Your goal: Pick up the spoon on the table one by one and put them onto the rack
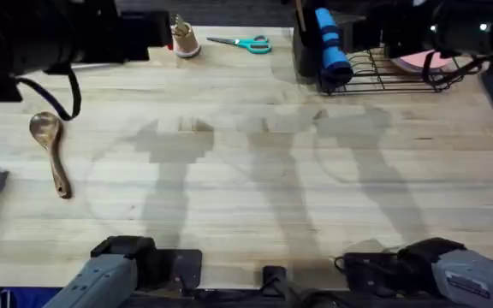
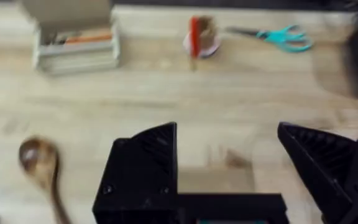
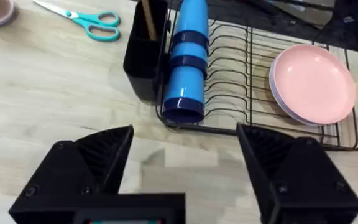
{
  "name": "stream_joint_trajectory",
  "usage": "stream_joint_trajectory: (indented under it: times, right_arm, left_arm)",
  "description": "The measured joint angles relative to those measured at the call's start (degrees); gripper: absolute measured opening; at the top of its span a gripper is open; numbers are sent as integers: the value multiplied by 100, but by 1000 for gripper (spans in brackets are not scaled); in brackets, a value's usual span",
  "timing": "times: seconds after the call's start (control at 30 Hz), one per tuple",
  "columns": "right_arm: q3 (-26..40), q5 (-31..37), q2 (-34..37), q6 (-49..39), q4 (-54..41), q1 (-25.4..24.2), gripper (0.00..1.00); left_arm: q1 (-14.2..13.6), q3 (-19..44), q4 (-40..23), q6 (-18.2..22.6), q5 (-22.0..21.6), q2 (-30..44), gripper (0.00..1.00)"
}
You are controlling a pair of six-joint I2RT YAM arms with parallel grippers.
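Observation:
One brown wooden spoon (image 1: 48,145) lies on the table (image 1: 255,180) at the far left, bowl away from me, handle toward the front. In the left wrist view the spoon (image 2: 39,165) lies off to one side of my left gripper (image 2: 229,168), which hovers open and empty over bare wood. The black wire rack (image 1: 392,84) stands at the back right, with its black cutlery holder (image 1: 306,47) at the left end. My right gripper (image 3: 185,168) hangs open and empty just in front of the rack (image 3: 229,93). A brown wooden handle (image 3: 146,18) sticks up from the holder (image 3: 143,62).
A stack of blue cups (image 3: 188,62) lies on the rack beside the holder, and a pink plate (image 3: 312,84) sits further along. Teal scissors (image 1: 242,43) and a small cup (image 1: 184,41) lie at the back. A grey box (image 2: 76,43) stands at the back left.

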Motion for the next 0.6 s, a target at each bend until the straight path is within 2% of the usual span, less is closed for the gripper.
stream_joint_trajectory:
  times: [0.13,0.17,0.2,0.3,0.53,0.57,0.6]
  right_arm:
    - [0,0,0,0,138,1,992]
    - [0,0,0,0,148,0,992]
    - [0,0,0,0,148,0,992]
    - [0,0,0,0,150,0,992]
    - [0,0,0,0,152,0,992]
    - [0,0,0,0,152,0,992]
    - [0,0,0,0,152,0,992]
  left_arm:
    - [0,0,-353,-170,-432,0,992]
    - [22,0,-598,-346,-694,0,993]
    - [54,0,-672,-423,-747,0,992]
    - [313,0,-912,-700,-854,0,992]
    - [1147,0,-1454,-1012,-963,0,992]
    - [1533,0,-1610,-1205,-961,0,993]
    - [2034,0,-1753,-1464,-958,0,992]
